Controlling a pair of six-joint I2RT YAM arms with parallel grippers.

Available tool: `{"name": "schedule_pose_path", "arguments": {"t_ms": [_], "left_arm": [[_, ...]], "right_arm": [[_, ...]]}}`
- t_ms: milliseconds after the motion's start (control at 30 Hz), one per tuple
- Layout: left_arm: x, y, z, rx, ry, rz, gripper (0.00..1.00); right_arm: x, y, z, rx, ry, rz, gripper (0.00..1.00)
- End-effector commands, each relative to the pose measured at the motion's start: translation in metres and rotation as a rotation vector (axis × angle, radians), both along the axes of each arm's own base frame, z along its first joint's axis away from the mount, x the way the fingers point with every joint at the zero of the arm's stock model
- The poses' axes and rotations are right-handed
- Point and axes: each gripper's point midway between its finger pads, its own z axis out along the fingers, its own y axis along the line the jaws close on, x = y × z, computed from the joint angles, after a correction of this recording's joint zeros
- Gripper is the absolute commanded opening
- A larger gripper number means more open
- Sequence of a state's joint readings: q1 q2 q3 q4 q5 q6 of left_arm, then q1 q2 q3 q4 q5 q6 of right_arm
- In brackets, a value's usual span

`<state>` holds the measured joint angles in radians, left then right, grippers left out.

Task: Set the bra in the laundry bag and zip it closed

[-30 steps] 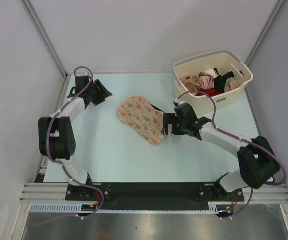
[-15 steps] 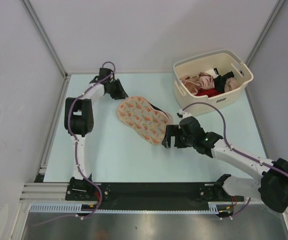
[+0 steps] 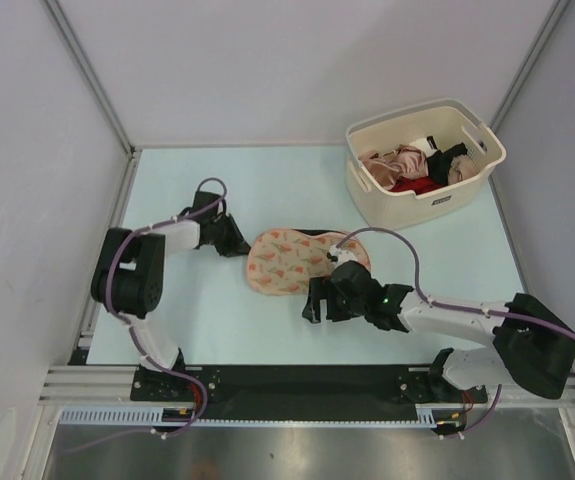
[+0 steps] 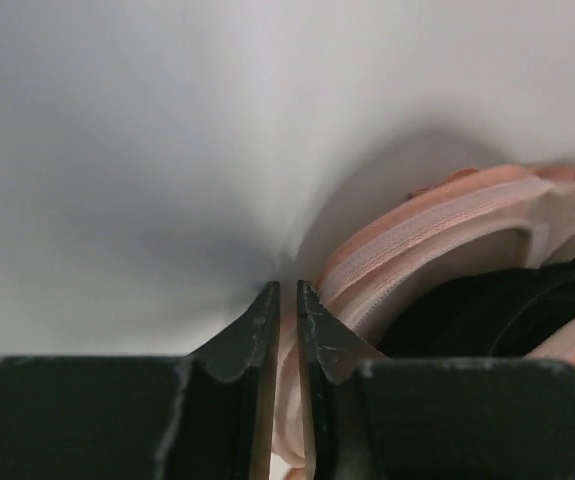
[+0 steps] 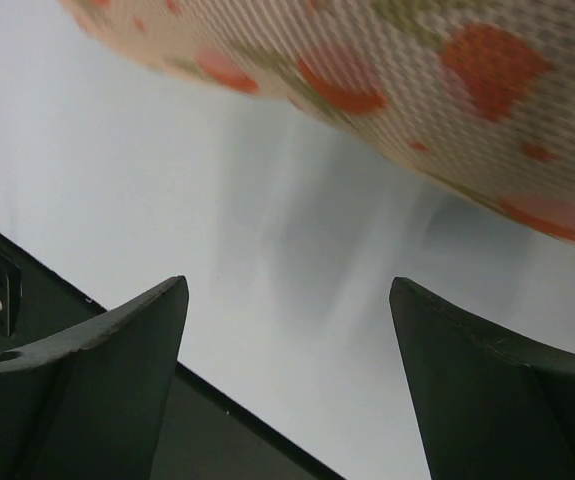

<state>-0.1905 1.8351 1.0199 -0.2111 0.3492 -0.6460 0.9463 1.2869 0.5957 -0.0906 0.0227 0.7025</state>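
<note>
At the middle of the desk (image 3: 217, 310), printed side up: the laundry bag (image 3: 297, 262), close to the cream basket (image 3: 422, 200) of garments at the far right. Between its pale pink lips, showing black from the left wrist: the bra (image 4: 487, 310), tucked in at that end; impossible to tell whether wholly inside.

Left fingers (image 3: 231, 238) pressed nearly together on the pouch's pink zip edge at its left end, pinching a thin strip of it. Right fingers (image 3: 315, 303) spread wide and empty, just beside the pouch's near edge, not seen touching it.

Probably light, soft and floppy throughout: a padded mesh shell with a little spring, limp lace within, nothing fragile. Likely to slide on the smooth desk and buckle if pushed, so best anchored at one end while drawing the zip from the other. Best taken by the stitched zip edge or the slider tab, not by the printed shell. Slider not made out here.
</note>
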Motion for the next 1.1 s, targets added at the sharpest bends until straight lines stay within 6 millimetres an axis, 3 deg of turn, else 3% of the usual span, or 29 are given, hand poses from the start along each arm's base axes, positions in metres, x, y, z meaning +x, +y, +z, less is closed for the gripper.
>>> {"name": "schedule_pose_path", "arguments": {"t_ms": [0,67,100,167,300,367,400,467,567,633,733,867,1000,1033,1067], "left_arm": [[-0.045,-0.001,0.006,-0.008,-0.029,0.071,0.2],[-0.057,0.012,0.004,0.035,-0.022,0.104,0.25],[-0.058,0.017,0.008,0.06,-0.027,0.113,0.32],[-0.063,0.029,0.026,0.108,-0.046,0.141,0.35],[-0.067,0.057,0.065,0.188,-0.166,0.256,0.57],[-0.069,0.058,0.088,0.173,-0.266,0.234,0.66],[-0.071,0.043,0.098,0.103,-0.31,0.161,0.71],[-0.063,0.03,0.12,0.057,-0.433,0.071,0.72],[-0.057,0.017,0.135,0.036,-0.468,-0.016,0.73],[-0.054,0.009,0.138,0.021,-0.47,-0.065,0.72],[-0.059,0.004,0.125,0.008,-0.42,-0.075,0.69],[-0.079,-0.013,0.113,0.007,-0.406,-0.102,0.71],[-0.11,-0.042,0.107,-0.066,-0.4,-0.121,0.72],[-0.121,-0.043,0.099,-0.078,-0.391,-0.118,0.72],[-0.124,-0.043,0.097,-0.08,-0.395,-0.093,0.73]], "right_arm": [[0.015,0.025,0.005,0.088,-0.038,-0.037,0.86],[0.015,0.032,-0.002,0.103,-0.026,-0.032,0.85],[0.016,0.033,-0.006,0.103,-0.018,-0.034,0.85],[0.019,0.035,-0.012,0.094,-0.016,-0.029,0.83],[0.036,0.036,-0.013,0.076,-0.051,-0.022,0.82],[0.055,0.035,-0.005,0.065,-0.104,-0.005,0.82],[0.058,0.039,-0.005,0.069,-0.096,0.023,0.82],[0.079,0.036,0.005,0.073,-0.127,0.033,0.82],[0.095,0.035,0.013,0.079,-0.143,0.067,0.83],[0.109,0.035,0.023,0.106,-0.149,0.086,0.85],[0.116,0.039,0.036,0.136,-0.156,0.134,0.87],[0.11,0.046,0.041,0.153,-0.092,0.174,0.93],[0.1,0.044,0.054,0.24,-0.034,0.087,1.0],[0.092,0.041,0.048,0.252,-0.008,0.073,1.0],[0.09,0.04,0.056,0.274,-0.014,0.058,1.0]]}}
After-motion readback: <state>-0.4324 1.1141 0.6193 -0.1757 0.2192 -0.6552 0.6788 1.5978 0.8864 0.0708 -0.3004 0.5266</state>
